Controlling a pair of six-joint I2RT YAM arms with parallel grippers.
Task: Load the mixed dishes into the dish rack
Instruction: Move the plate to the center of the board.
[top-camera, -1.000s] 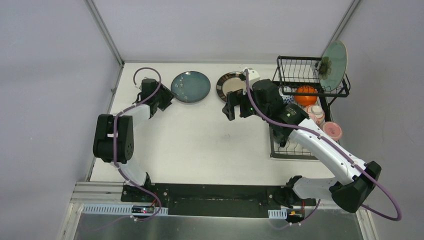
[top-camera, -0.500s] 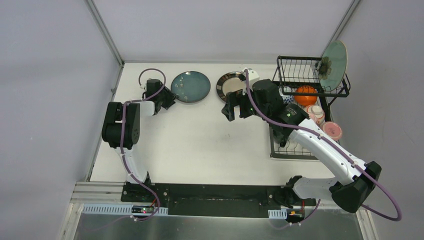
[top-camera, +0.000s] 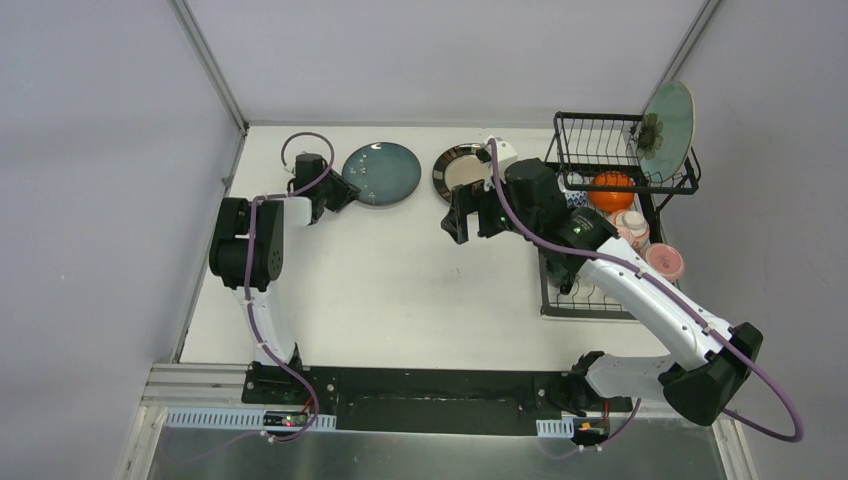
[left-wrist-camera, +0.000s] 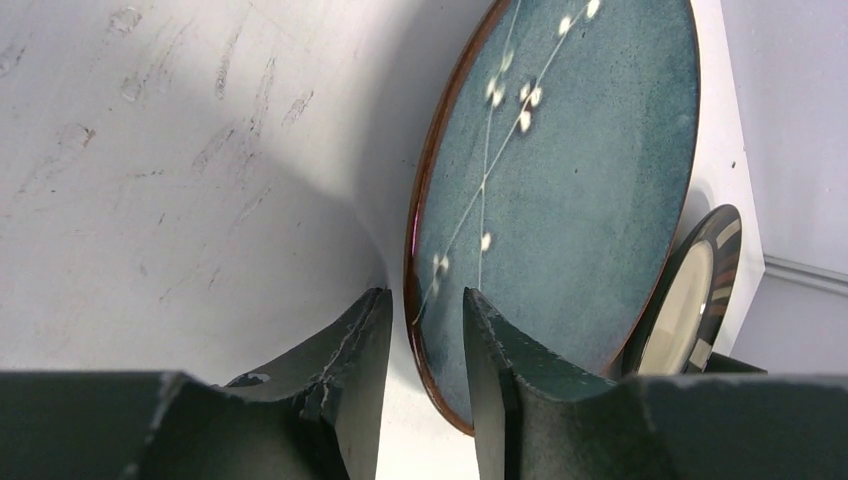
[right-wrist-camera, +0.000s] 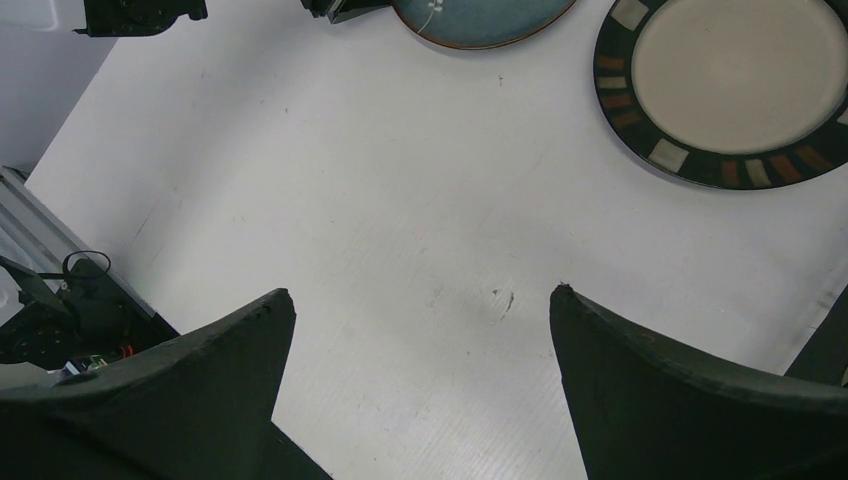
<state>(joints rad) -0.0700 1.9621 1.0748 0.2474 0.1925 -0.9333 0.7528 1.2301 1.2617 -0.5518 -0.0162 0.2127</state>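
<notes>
Dishes are partly racked: mint plate (top-camera: 668, 118) w/ flower leans upright at the far-right corner of the dish rack (top-camera: 590, 135). The orange bowl (top-camera: 611, 190) and pink cups (top-camera: 632, 228) sit lower in the rack, approx 3 o'clock on the table (top-camera: 400, 290) (12 = far edge, top view). Any other small bowls in there are mostly hidden behind the R arm (top-camera: 620, 275), so can't count them.

Left to do, as far as visible: 2 plates lying flat on the table. The dark speckled teal plate (top-camera: 381, 173) is at approx 11 o'clock. The dark-rimmed beige plate (top-camera: 460, 170) is just beside it toward 12–1 o'clock, between it and the rack, touching neither.

L gripper (left-wrist-camera: 425, 300) sits low at the teal plate's 8 o'clock edge. Wrist view: fingers straddle the brown rim, one over the plate face, one on the table side, w/ a narrow gap between them. A sliver of white shows beside the rim, so jaws are apart and not clamped, by my read.

R gripper (right-wrist-camera: 418, 292) hangs above bare table at the beige plate's 6–7 o'clock, jaws spread wide, holding nothing.

Judgement: task is past halfway. Step in hand = rim pick-up of the teal plate; beige plate comes after, and both need standing in the slotted tray. A rim pinch on glazed ware could slip.
</notes>
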